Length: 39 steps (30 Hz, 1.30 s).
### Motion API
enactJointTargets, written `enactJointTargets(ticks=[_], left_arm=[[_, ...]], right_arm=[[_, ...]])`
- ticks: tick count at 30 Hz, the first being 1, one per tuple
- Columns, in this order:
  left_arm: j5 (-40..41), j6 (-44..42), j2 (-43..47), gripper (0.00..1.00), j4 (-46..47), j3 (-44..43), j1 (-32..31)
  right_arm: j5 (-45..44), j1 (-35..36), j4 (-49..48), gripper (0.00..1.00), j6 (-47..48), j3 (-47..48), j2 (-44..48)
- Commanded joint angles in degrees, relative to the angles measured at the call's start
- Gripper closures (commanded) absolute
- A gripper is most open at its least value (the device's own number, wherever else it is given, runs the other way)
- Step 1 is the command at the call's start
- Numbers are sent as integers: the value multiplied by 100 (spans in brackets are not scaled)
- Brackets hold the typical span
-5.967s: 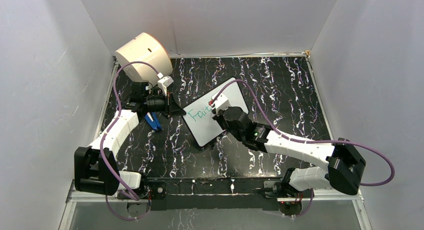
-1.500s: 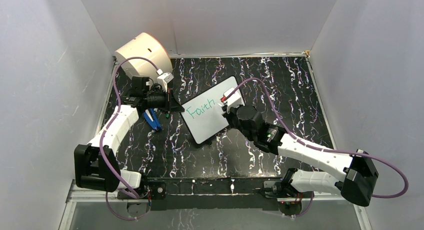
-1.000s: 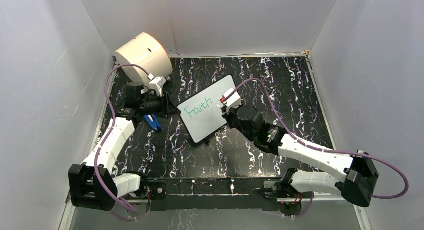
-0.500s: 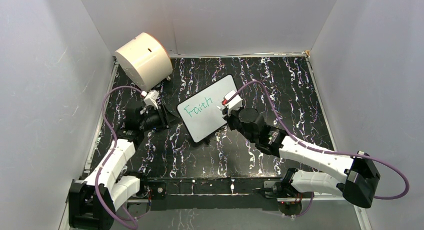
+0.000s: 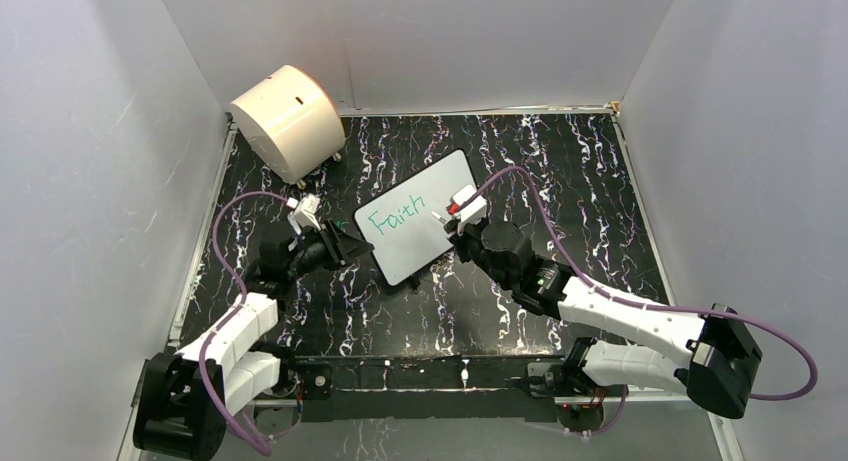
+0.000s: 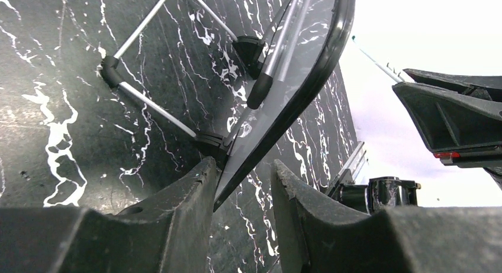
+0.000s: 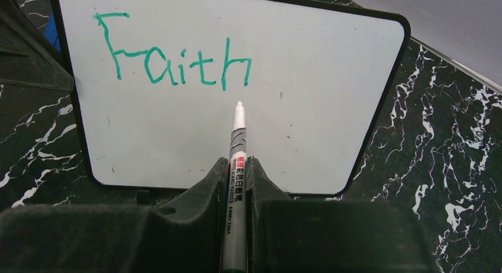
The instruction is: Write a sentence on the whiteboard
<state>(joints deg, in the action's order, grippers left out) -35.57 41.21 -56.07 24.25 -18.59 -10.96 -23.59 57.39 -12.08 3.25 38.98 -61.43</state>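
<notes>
Right gripper was clamped tight on the marker, barrel running straight out between the fingers, tip forward. Marker's rear end was hidden under the fingers.

Just ahead of that tip was the whiteboard, propped tilted on the table. The sentence read "Faith" in green, above and left of the tip, which sat just under the "h". Tip was possibly touching the board, couldn't confirm from the wrist view.

Left gripper was partly open, straddling the board's edge from the back side. The edge lay close against one finger with a sliver of table showing before the other, so nothing was gripped. Ahead of it were the board's wire stand legs. Board face wasn't visible from there.

Far beyond the left gripper, the cream drum sat in the corner. It was the only container-like item, with a small slot in its side and the inside not visible.

A sliver of something blue showed past the board's left edge, mostly hidden, couldn't identify it.
</notes>
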Motion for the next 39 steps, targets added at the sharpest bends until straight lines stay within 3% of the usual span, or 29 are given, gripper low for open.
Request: enactJointTargets(ticks=[1, 10, 23, 29, 39], left_arm=[[154, 119, -92, 62, 795, 88, -223], [286, -17, -662, 68, 1235, 140, -386], [557, -499, -456, 80, 1090, 400, -398], [1153, -690, 61, 76, 137, 125, -392], [1689, -586, 185, 70, -399, -131, -396]], right_arm=[[22, -19, -511, 100, 57, -8, 85], [33, -18, -620, 100, 122, -83, 107], [-75, -18, -489, 100, 163, -180, 160], [-46, -20, -459, 100, 153, -134, 89], [6, -18, -397, 100, 166, -149, 238]])
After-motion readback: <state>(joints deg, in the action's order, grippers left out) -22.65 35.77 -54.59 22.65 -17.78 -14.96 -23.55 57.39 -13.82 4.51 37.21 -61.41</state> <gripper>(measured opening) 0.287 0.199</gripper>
